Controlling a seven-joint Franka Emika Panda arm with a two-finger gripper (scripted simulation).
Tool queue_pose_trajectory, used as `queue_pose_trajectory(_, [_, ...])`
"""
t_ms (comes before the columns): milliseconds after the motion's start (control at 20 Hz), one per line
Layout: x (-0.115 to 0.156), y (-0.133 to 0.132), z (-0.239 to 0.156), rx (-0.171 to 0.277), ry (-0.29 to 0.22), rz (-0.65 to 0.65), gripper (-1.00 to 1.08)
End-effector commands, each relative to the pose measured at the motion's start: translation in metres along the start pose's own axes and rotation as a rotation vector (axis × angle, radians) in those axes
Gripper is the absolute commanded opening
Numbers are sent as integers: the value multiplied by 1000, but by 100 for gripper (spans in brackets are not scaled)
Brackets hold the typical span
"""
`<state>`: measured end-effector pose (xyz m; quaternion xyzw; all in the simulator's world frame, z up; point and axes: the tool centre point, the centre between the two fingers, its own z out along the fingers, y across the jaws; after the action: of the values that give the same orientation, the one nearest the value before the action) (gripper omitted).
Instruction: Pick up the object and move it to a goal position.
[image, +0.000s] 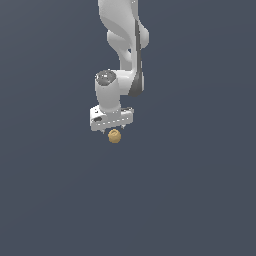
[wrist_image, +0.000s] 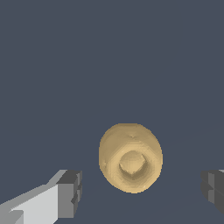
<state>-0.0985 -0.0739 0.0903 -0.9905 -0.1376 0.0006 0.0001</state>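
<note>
- The ball (wrist_image: 130, 157) is a small tan-yellow lump, roundish but a little taller than wide in the wrist view, with a shallow dimple in the face turned toward the camera.
- It lies on the plain dark grey floor (image: 200, 200), directly under the arm's claw (image: 111, 131); in the exterior view it shows just below the white claw body, close to it.
- In the wrist view the ball sits between the two dark finger pads (wrist_image: 71, 192), closer to one than to the other, with clear floor showing on both sides, so neither pad touches it.
- The claw (wrist_image: 142, 190) is spread wide, far wider than the ball, and holds nothing.
- Whether the fingertips are already down at the height of the ball's middle I cannot tell from these views.
- Handling, as a judgement: so small a thing is probably light, and its curved sides give the flat pads little to bear on, so it could roll or squirt out if pinched off-centre.
- It looks firm rather than soft, though the render gives no sure sign of that.
- The best hold is likely across its widest part, pads on opposite sides at mid-height and square to each other, the dimple left alone.
- No goal marker is visible in either view, so where it must be carried is not shown.
- White arm links (image: 122, 35) rise from the claw to the top edge of the exterior view.
</note>
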Motion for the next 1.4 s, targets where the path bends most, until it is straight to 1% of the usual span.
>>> queue_pose_trajectory(0, [0,0,1,0,0,0,100])
queue_pose_trajectory(200, [0,0,11,0,0,-1,100])
queue_pose_trajectory(600, [-2,0,44,0,1,-3,100])
queue_pose_trajectory(850, [-1,0,50,0,1,-4,100])
queue_pose_trajectory(900, [-1,0,50,0,1,-4,-100])
queue_pose_trajectory(1350, [-1,0,50,0,1,-4,-100])
